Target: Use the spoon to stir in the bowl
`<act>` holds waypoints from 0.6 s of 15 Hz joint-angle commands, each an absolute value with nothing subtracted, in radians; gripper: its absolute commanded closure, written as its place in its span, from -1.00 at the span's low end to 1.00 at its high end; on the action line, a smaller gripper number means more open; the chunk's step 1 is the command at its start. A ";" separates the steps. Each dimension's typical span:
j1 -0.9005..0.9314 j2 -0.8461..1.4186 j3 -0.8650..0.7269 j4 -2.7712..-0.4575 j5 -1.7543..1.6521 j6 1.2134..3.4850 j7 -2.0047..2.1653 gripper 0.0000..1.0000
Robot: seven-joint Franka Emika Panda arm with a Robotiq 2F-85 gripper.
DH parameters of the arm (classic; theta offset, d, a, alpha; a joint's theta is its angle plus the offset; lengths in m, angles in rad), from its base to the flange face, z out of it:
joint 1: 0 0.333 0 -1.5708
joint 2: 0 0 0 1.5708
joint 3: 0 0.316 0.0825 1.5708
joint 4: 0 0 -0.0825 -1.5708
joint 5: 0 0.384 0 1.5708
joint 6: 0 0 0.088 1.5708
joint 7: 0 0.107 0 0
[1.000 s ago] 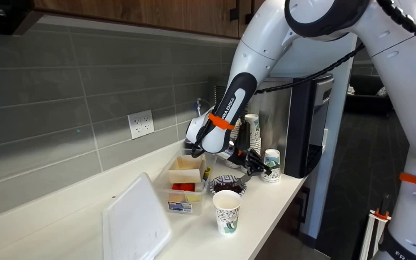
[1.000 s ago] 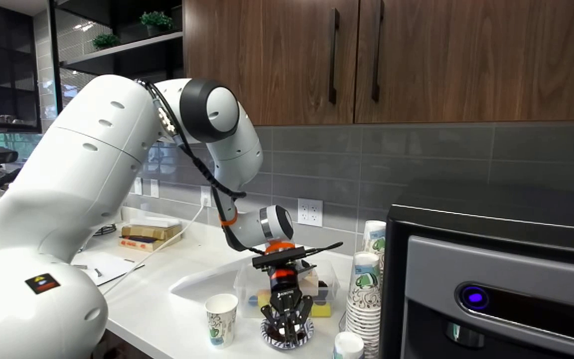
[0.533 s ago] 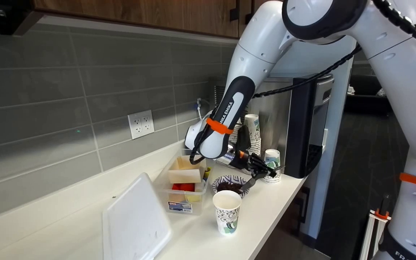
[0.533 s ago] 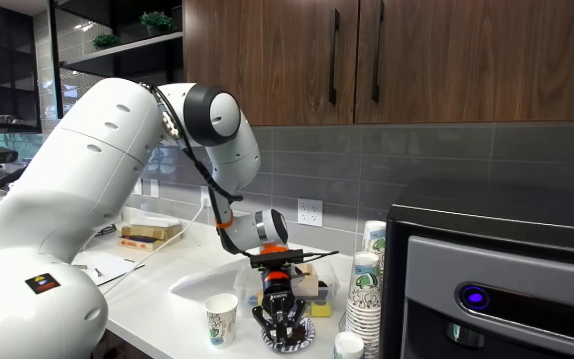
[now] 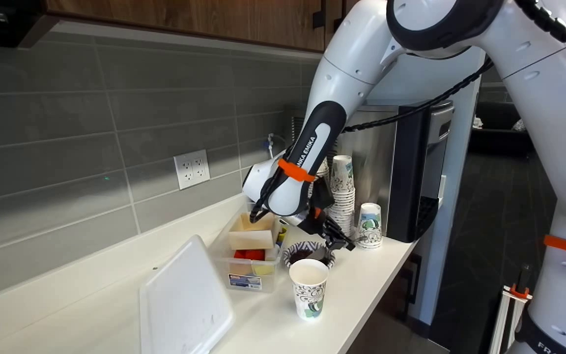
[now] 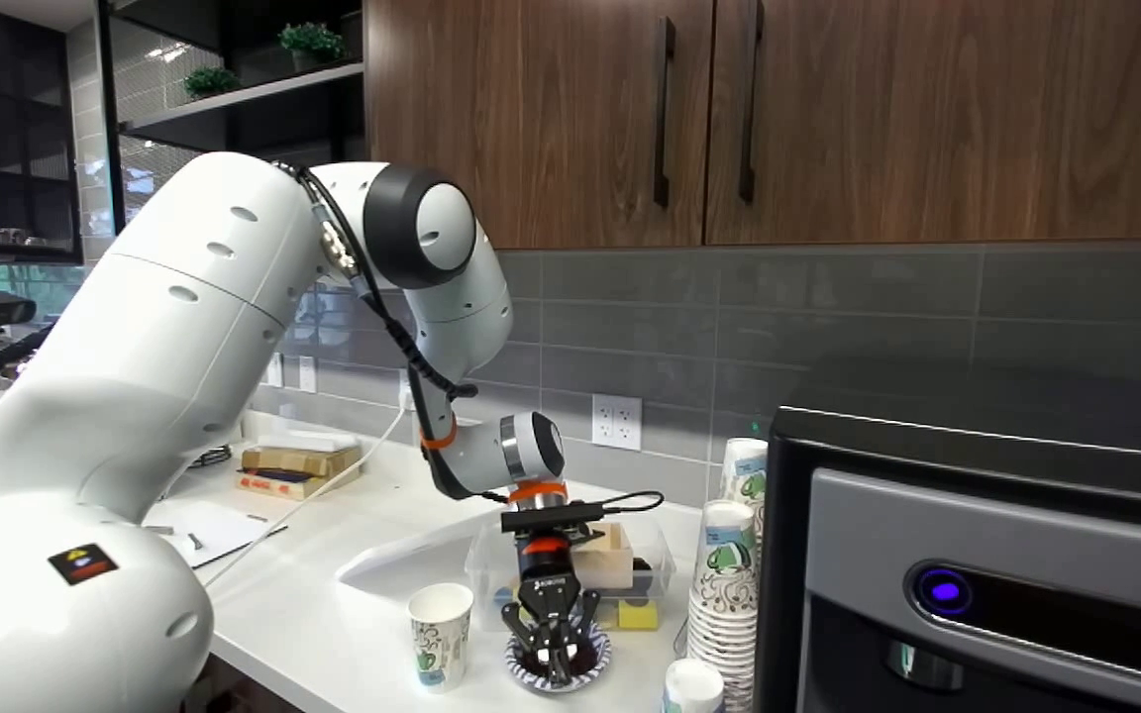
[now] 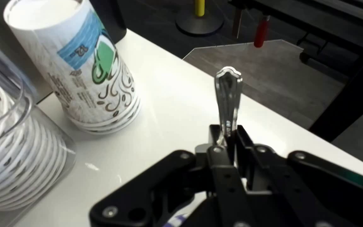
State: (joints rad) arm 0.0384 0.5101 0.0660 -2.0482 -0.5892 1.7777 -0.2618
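My gripper (image 5: 350, 244) is shut on the silvery spoon (image 7: 228, 97), whose handle sticks up past the fingertips in the wrist view (image 7: 227, 136). The bowl (image 5: 294, 249) is shallow and round with a patterned rim and dark contents. In an exterior view the spoon's lower end (image 5: 318, 253) is inside the bowl, and the spoon is tilted. In an exterior view the gripper (image 6: 559, 675) is over the bowl (image 6: 598, 662) and hides part of it and the spoon. Only a sliver of the bowl's rim (image 7: 175, 221) shows in the wrist view.
A white paper cup (image 5: 309, 297) stands close to the bowl. A clear bin (image 5: 251, 278) with blocks and a white board (image 5: 184, 300) lie along the wall side. Upside-down cups (image 7: 90, 78) and tall cup stacks (image 6: 724, 614) stand by a dispenser (image 6: 927, 535).
The gripper has shifted, first one way and then back, lower and across the bowl, with the spoon swinging along. The bowl has slid slightly on the counter.
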 commanded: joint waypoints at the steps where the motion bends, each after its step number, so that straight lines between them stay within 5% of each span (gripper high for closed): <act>1: 0.035 0.473 0.051 -2.077 -0.592 1.865 -0.212 0.94; 9: 0.076 0.512 0.006 -2.029 -0.615 1.621 -0.090 0.94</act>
State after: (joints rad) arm 0.0536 0.4996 0.0182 -2.0471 -0.6119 1.7388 -0.1032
